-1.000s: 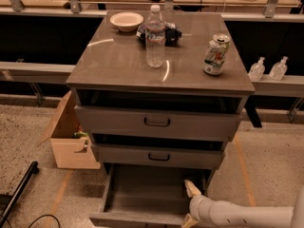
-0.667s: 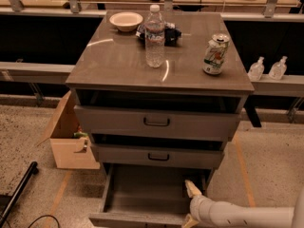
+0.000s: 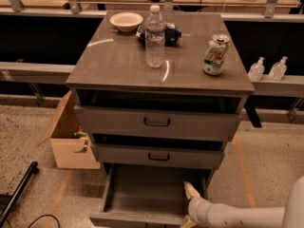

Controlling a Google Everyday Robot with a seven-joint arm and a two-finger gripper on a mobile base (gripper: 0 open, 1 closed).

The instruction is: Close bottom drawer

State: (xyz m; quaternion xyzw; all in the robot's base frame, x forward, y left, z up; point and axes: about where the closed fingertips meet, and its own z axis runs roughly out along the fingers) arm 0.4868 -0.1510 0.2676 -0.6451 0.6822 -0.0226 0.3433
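The bottom drawer (image 3: 142,190) of the grey cabinet is pulled far out, and its shallow tray looks empty. Its front panel (image 3: 133,219) lies at the lower edge of the view. My gripper (image 3: 189,206) reaches in from the lower right on a pale arm, at the drawer's front right corner. It is open: one finger (image 3: 191,190) points up over the tray, and the other sits near the front panel. The middle drawer (image 3: 156,156) and top drawer (image 3: 156,122) stand slightly out.
On the cabinet top (image 3: 118,65) stand a water bottle (image 3: 155,38), a drink can (image 3: 213,55) and a bowl (image 3: 126,21). A cardboard box (image 3: 66,139) sits on the floor to the left, with a black pole (image 3: 16,194) in front of it. Two pump bottles (image 3: 267,68) stand at the right.
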